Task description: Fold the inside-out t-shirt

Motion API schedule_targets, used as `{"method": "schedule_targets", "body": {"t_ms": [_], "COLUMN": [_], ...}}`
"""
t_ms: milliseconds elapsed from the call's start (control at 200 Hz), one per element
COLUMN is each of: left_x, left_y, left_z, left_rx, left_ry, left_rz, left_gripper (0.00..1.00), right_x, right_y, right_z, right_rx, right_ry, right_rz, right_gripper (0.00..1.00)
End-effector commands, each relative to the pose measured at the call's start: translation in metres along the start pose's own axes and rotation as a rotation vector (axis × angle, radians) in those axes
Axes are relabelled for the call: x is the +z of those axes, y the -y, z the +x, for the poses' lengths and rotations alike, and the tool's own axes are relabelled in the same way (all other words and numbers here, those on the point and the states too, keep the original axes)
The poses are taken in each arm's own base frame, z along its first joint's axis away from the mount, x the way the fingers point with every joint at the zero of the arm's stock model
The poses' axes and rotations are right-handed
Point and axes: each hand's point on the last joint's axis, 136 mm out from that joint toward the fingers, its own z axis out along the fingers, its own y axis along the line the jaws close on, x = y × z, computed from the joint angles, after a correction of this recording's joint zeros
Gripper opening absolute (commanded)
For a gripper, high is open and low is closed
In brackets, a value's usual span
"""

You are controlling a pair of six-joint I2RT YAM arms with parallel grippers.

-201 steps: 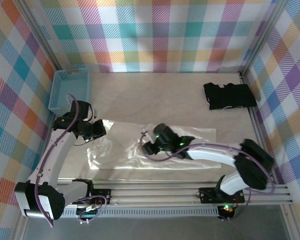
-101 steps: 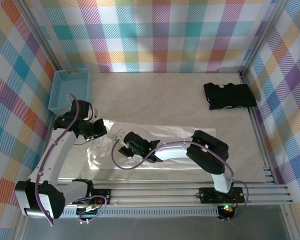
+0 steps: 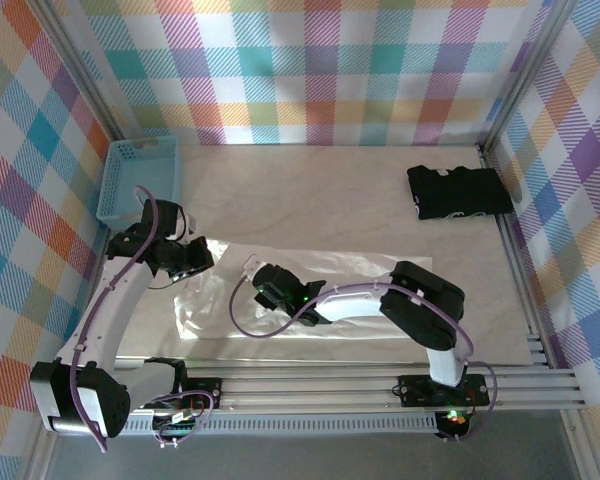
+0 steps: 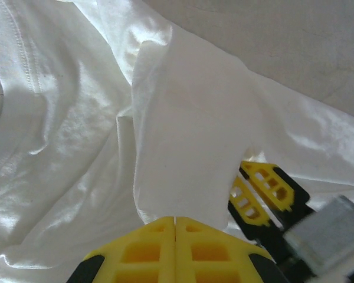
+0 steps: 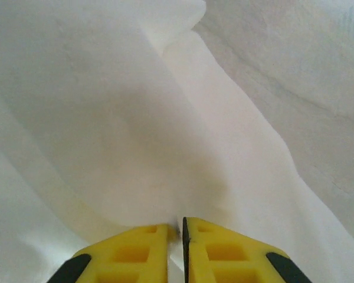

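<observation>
The inside-out t-shirt (image 3: 370, 268) lies white and wrinkled across the near part of the table. My left gripper (image 3: 198, 262) is at its left edge. In the left wrist view its yellow fingers (image 4: 175, 222) are shut on a raised fold of the t-shirt (image 4: 183, 118). My right arm reaches left across the cloth, with the right gripper (image 3: 255, 272) close beside the left one. Its yellow fingers (image 4: 262, 191) show just right of the pinched fold. In the right wrist view the jaws (image 5: 178, 223) are closing on a thin ridge of the t-shirt (image 5: 135, 118).
A blue basket (image 3: 140, 178) stands at the back left, just behind my left arm. A black folded garment (image 3: 458, 190) lies at the back right. Bare tabletop (image 3: 310, 190) stretches behind the shirt. Checked walls close in three sides.
My right arm has swung left across the shirt to a spot beside the left gripper, and its jaws are closing on the cloth. The left arm has not moved.
</observation>
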Motion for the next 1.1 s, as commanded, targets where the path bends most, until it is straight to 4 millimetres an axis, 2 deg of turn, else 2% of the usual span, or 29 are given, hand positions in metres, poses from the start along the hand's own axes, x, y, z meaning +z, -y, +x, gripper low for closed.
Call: {"method": "schedule_targets", "body": {"t_ms": [0,160,280,390,500,605,860,1095], "left_x": [0.003,0.010,0.013,0.012,0.010,0.010,0.008,0.008], "left_y": [-0.009,-0.014,-0.016,-0.015,-0.013,-0.013,-0.013,-0.012], "left_z": [0.001,0.007,0.011,0.008,0.006,0.007,0.008,0.007], "left_rx": [0.009,-0.004,-0.013,-0.011,-0.006,-0.004,0.003,0.006], "left_ry": [-0.006,-0.018,-0.025,-0.022,-0.017,-0.021,-0.018,-0.017], "left_rz": [-0.029,-0.038,-0.038,-0.034,-0.034,-0.034,-0.030,-0.027], "left_gripper": [0.00,0.00,0.00,0.00,0.00,0.00,0.00,0.00], "right_x": [-0.022,-0.035,-0.036,-0.032,-0.019,-0.005,0.019,0.027], "right_y": [-0.003,-0.013,-0.025,-0.040,-0.048,-0.051,-0.046,-0.035], "right_z": [-0.019,-0.017,-0.013,-0.011,-0.012,-0.013,-0.007,0.009], "right_rx": [0.041,0.043,0.034,0.036,0.029,0.013,-0.024,-0.034], "right_ry": [0.046,0.026,0.004,-0.002,-0.014,-0.027,-0.069,-0.110], "right_rz": [-0.058,-0.149,-0.213,-0.283,-0.299,-0.291,-0.243,-0.211], "right_gripper": [0.09,0.00,0.00,0.12,0.27,0.35,0.38,0.34]}}
